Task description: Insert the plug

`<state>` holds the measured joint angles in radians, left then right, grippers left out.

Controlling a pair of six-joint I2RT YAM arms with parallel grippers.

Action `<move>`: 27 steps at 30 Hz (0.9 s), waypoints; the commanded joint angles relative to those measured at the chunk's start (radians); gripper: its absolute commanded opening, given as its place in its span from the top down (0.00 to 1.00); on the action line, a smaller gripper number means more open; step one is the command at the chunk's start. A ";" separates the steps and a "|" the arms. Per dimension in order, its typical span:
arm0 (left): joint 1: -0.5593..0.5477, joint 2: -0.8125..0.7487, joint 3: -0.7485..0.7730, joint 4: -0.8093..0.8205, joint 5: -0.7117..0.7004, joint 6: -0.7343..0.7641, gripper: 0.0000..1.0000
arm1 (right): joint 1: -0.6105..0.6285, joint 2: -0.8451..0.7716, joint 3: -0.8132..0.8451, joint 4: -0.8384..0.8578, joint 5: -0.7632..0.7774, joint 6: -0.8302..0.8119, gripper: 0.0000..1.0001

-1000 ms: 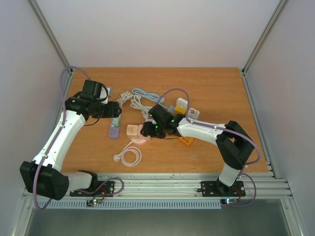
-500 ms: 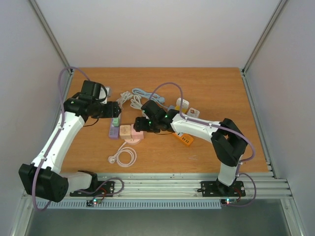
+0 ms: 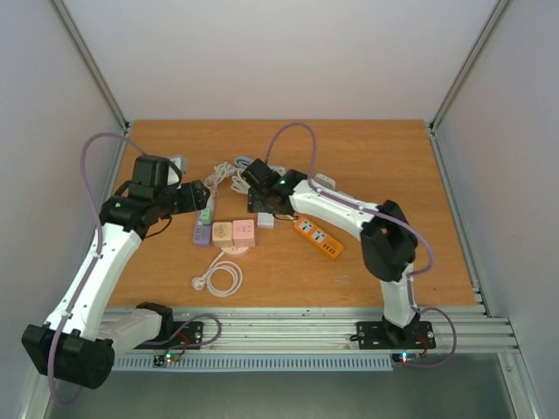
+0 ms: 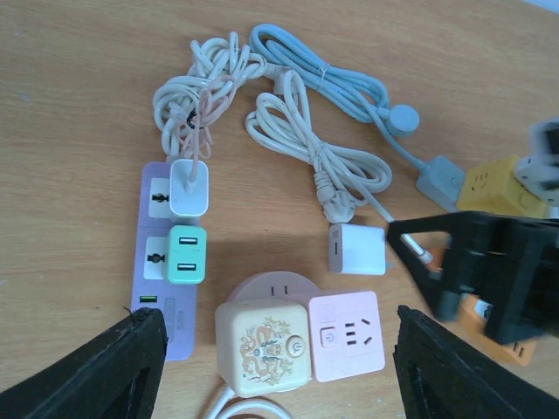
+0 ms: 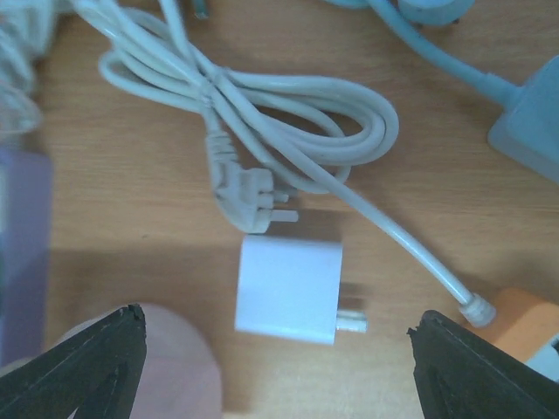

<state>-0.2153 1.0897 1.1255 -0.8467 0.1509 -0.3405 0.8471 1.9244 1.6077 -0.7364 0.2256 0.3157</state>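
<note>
Two sets of jaws stand wide and empty, and only one of them matters for the coming move. The right arm (image 3: 336, 208) reaches across to just left of the desk's (image 3: 393, 157) middle. Its jaws hang directly over the white plug (image 5: 288, 291), which lies flat on the wood with nothing holding it.

In the right wrist view the plug sits between the two fingertips (image 5: 96, 358), roughly centred, so no sideways shift looks needed. The catch is its axis. Body and prongs (image 5: 351, 324) run across that view, the prongs pointing at the right-hand finger, and that is the same line along which the jaws close. Closing as they stand would, I judge, pinch it end to end, one pad on the prongs. A quarter turn of the wrist before descending would put the pads on the flat sides instead. A three-pin plug (image 5: 253, 202) on a coiled white cable (image 5: 306, 113) lies just beside the white plug's far side and could then foul a finger.

The left arm (image 3: 113, 244) holds its jaws a little less wide over the purple strip (image 4: 166, 262) and the pink socket cube (image 4: 348, 336). They are beside the plug, not over it, so the right arm is plainly nearer. Which socket is meant I cannot tell.
</note>
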 commanded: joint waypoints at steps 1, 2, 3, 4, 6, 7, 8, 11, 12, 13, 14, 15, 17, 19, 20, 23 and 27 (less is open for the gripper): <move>-0.001 -0.051 -0.050 0.125 0.046 -0.089 0.28 | 0.004 0.157 0.130 -0.165 0.024 0.017 0.16; -0.001 -0.057 -0.055 0.126 0.051 -0.093 0.28 | 0.005 0.181 0.155 -0.185 0.023 0.023 0.16; -0.001 -0.061 -0.059 0.125 0.052 -0.095 0.28 | 0.006 0.202 0.173 -0.194 0.020 0.029 0.16; -0.001 -0.064 -0.061 0.122 0.053 -0.095 0.28 | 0.006 0.217 0.183 -0.199 0.013 0.036 0.16; -0.001 -0.067 -0.065 0.117 0.058 -0.094 0.28 | 0.006 0.246 0.205 -0.209 0.008 0.046 0.16; -0.001 -0.068 -0.067 0.116 0.061 -0.093 0.28 | 0.006 0.258 0.216 -0.218 0.007 0.052 0.16; -0.001 -0.069 -0.068 0.115 0.062 -0.092 0.28 | 0.006 0.271 0.224 -0.226 0.007 0.056 0.16; 0.000 -0.071 -0.072 0.116 0.070 -0.089 0.28 | 0.006 0.305 0.253 -0.245 0.007 0.063 0.17; -0.001 -0.072 -0.073 0.115 0.070 -0.088 0.28 | 0.006 0.315 0.262 -0.248 0.005 0.066 0.18; -0.001 -0.071 -0.073 0.115 0.073 -0.086 0.28 | 0.006 0.324 0.270 -0.250 0.000 0.066 0.20; -0.001 -0.071 -0.074 0.114 0.075 -0.085 0.28 | 0.006 0.332 0.278 -0.251 -0.005 0.069 0.22; -0.001 -0.072 -0.075 0.113 0.077 -0.084 0.28 | 0.005 0.340 0.283 -0.253 -0.010 0.072 0.23; -0.001 -0.074 -0.075 0.111 0.077 -0.082 0.28 | 0.005 0.352 0.290 -0.251 -0.016 0.077 0.27; -0.001 -0.078 -0.075 0.110 0.076 -0.079 0.27 | 0.004 0.360 0.296 -0.253 -0.017 0.085 0.30; -0.001 -0.080 -0.075 0.109 0.075 -0.078 0.27 | 0.003 0.363 0.297 -0.255 -0.017 0.087 0.32; -0.001 -0.085 -0.075 0.107 0.073 -0.074 0.27 | -0.001 0.368 0.300 -0.263 -0.014 0.108 0.37; -0.001 -0.086 -0.073 0.104 0.074 -0.072 0.27 | -0.008 0.378 0.318 -0.274 -0.018 0.112 0.47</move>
<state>-0.2153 1.0222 1.0615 -0.7868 0.2153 -0.4183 0.8455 2.2826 1.8820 -0.9779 0.2092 0.4046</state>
